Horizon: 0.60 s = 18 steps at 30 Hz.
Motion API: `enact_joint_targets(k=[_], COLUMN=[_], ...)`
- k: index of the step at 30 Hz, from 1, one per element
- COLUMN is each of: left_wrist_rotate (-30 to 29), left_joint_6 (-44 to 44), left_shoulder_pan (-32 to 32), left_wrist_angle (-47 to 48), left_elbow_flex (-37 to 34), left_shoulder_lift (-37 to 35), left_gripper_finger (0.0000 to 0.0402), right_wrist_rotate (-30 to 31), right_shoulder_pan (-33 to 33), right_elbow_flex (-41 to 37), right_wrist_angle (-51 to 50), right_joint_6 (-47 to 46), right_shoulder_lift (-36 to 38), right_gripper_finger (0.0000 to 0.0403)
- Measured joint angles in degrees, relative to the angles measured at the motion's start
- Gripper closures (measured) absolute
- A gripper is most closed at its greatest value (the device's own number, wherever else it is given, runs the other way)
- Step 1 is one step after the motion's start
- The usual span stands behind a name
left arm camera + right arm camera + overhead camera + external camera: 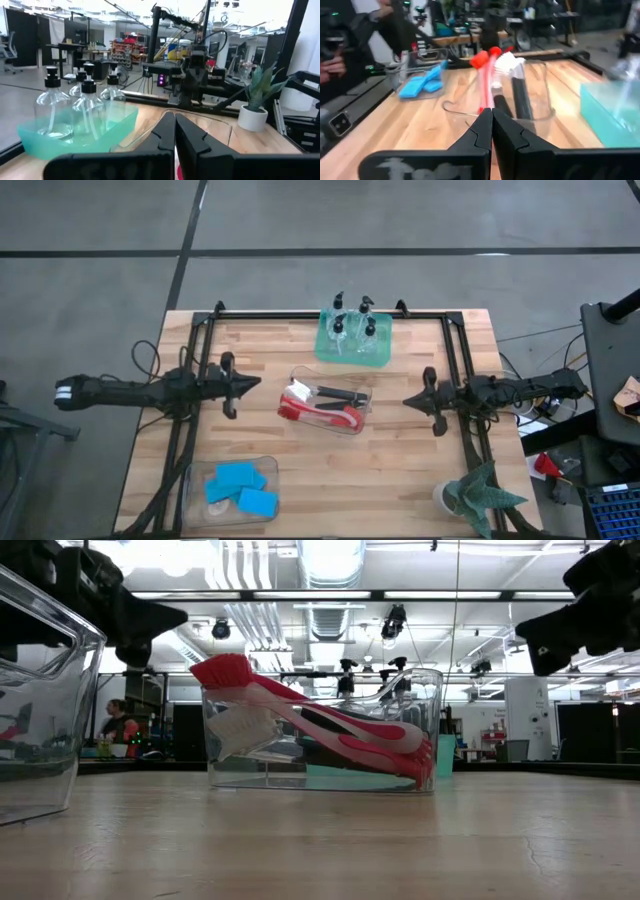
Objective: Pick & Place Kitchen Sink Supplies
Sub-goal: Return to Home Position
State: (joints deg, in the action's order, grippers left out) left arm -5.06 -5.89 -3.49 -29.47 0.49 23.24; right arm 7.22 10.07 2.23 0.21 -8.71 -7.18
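Observation:
Red and black long-handled brushes [322,408] lie in a clear bin [364,398] at the table's middle, their heads leaning on its left rim [232,670]. Several clear pump bottles [352,320] stand in a green translucent tray [352,352] near the far edge. Blue sponges [242,485] lie in a clear bin [200,476] at the near left. My left gripper [258,385] hovers shut, left of the brush bin. My right gripper [408,400] hovers shut, right of it. Both hold nothing.
A potted green plant [478,495] stands at the table's near right corner. A black frame [300,315] runs along the far edge and down both sides. Bare wood shows between the bins and along the near edge [360,490].

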Motion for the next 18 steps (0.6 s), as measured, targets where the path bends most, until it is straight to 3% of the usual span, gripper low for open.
enact_joint_targets(k=[5, 18], left_wrist_rotate=[0.00, -0.07], left_joint_6=[2.30, 2.40], left_shoulder_pan=[0.00, 0.00], left_wrist_angle=[0.12, 0.26], left_elbow_flex=[-0.01, -0.07], left_shoulder_lift=[0.04, 0.07], left_gripper_finger=[0.0394, 0.0394], right_wrist_rotate=[-3.65, -2.74], right_shoulder_pan=[0.04, 0.04], right_elbow_flex=[-1.26, -1.39], right_wrist_angle=[3.85, 4.93], right_joint_6=[6.81, 16.93], right_shoulder_lift=[0.00, 0.00], right_gripper_finger=[0.0394, 0.0394])
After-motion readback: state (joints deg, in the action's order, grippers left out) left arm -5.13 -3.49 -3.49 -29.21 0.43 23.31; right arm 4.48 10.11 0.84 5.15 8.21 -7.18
